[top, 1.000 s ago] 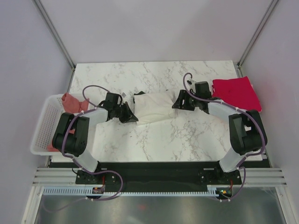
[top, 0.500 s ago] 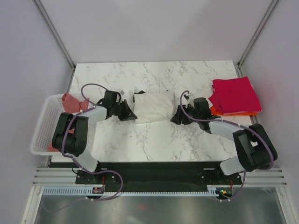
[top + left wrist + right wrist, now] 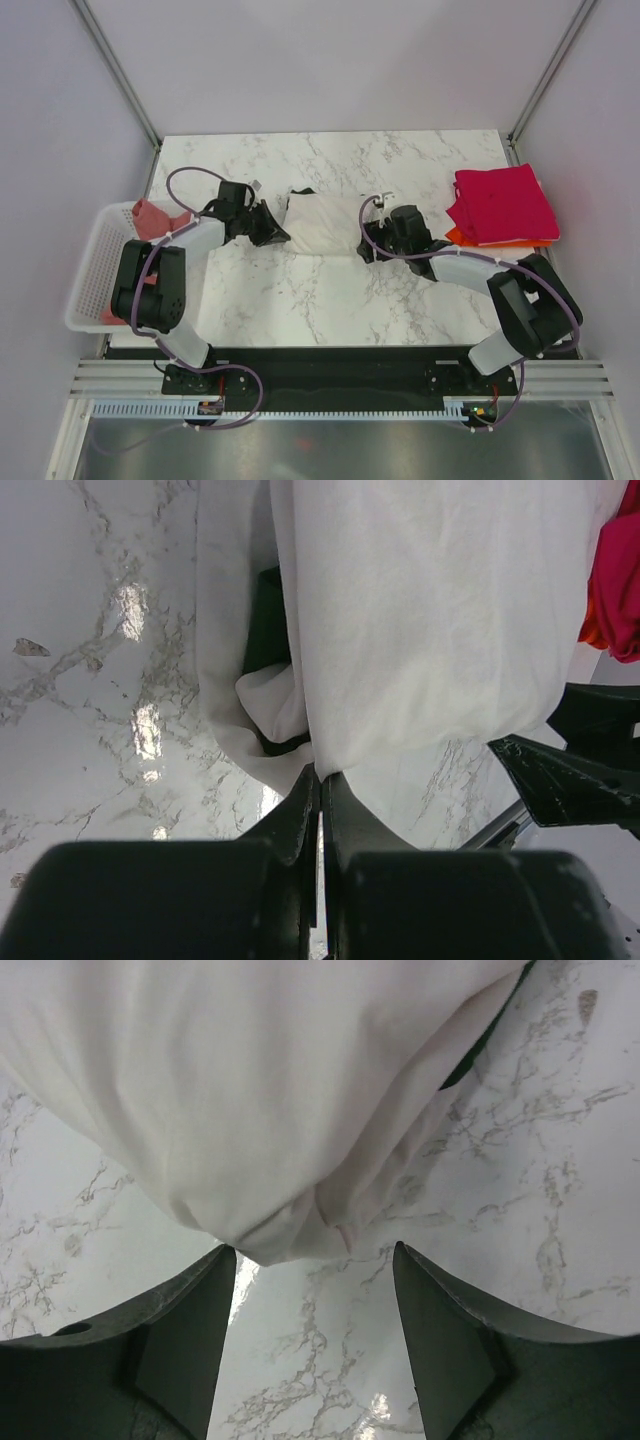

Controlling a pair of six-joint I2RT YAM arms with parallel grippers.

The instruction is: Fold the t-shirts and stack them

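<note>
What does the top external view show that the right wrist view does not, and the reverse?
Only the top external view shows the white basket holding a salmon-pink shirt, the magenta shirt stacked on an orange shirt, and the left gripper. Only the right wrist view shows the right gripper close up, its jaws standing apart at the cloth's edge. Both show the cream t-shirt on the marble table.

The cream t-shirt (image 3: 322, 225) is showing dark green trim — right of it, a magenta tee (image 3: 503, 203) and an orange tee (image 3: 458, 237) are lying.

Open tabletop (image 3: 330, 300) nearside of cream t-shirt (image 3: 322, 222); basket (image 3: 90, 270) blocks left, magenta t-shirts (image 3: 505, 200) right.
</note>
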